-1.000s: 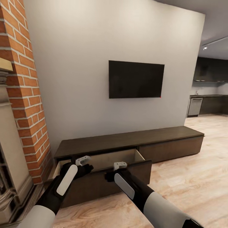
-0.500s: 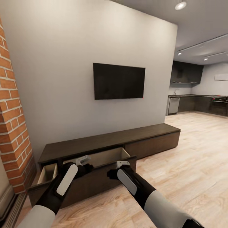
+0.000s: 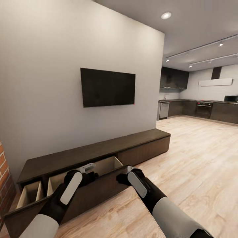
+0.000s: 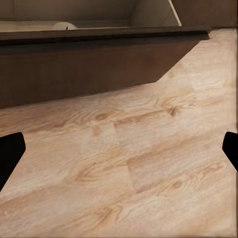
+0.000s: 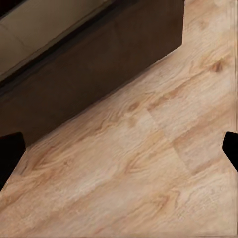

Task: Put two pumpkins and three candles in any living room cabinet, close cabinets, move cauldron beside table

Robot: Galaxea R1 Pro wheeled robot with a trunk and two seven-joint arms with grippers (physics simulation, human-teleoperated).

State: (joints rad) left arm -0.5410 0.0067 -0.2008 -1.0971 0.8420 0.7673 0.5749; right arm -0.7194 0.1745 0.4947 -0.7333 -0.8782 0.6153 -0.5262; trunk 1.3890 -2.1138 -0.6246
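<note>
Cabinet (image 3: 99,152) along wall, two drawers pulled out at its left end, over floor (image 3: 198,158); TV (image 3: 107,86) above. Left gripper (image 3: 86,168) over floor in front of wide drawer (image 3: 82,170), jaws spread, empty. Right gripper (image 3: 129,169) at drawer's right front corner, jaws spread, empty
</note>
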